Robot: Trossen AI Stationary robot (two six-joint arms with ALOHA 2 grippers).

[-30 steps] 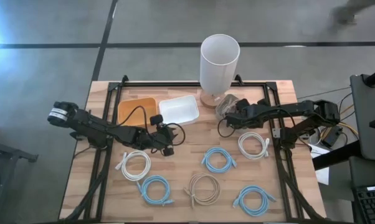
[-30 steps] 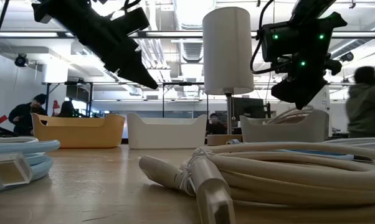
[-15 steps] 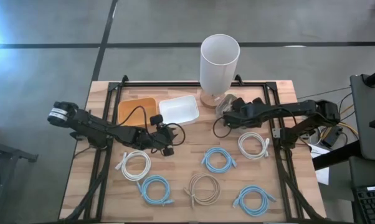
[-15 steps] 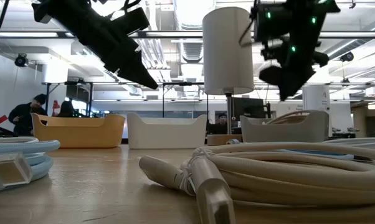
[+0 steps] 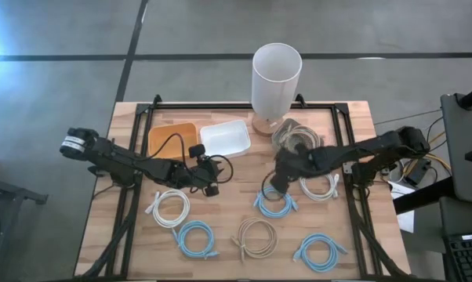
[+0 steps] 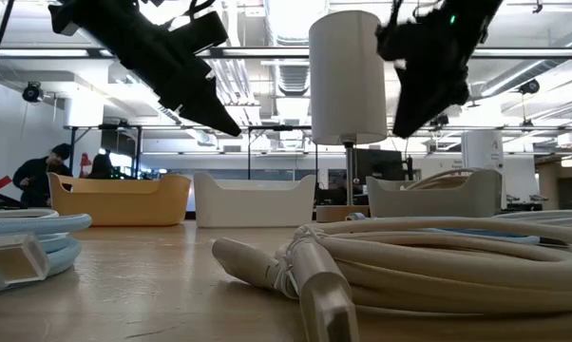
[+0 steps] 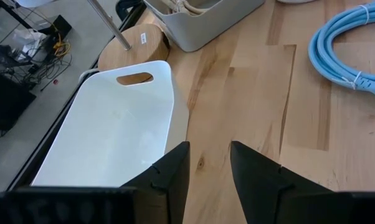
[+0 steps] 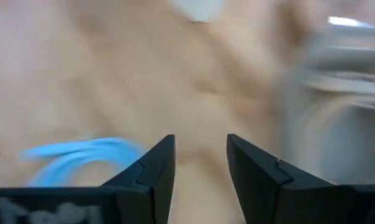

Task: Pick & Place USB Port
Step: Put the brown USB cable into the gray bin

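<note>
Several coiled cables lie flat on the wooden table: a blue coil [image 5: 276, 202] at the centre, a white coil [image 5: 319, 185] to its right, a beige coil [image 5: 255, 237], two more blue coils [image 5: 195, 239] [image 5: 321, 252] and a white coil [image 5: 168, 207]. A grey bin [image 5: 293, 135] at the far side holds a pale cable. My right gripper [image 5: 277, 178] hangs open and empty well above the centre blue coil [image 8: 81, 152]. My left gripper [image 5: 210, 178] waits open in front of the white bin [image 7: 113, 137].
An orange bin [image 5: 172, 139] and the white bin [image 5: 224, 137] stand at the far side, left of a tall white cylinder lamp [image 5: 277, 78] on a wooden base [image 7: 128, 53]. Black frame rails [image 5: 131, 196] run along the table's sides. Bare wood lies between the two grippers.
My right gripper has swung away from the grey bin, toward the table's near edge and somewhat left, and now hangs over the centre blue coil. The right wrist view is blurred by this motion. The coils on the table have stayed where they were.
</note>
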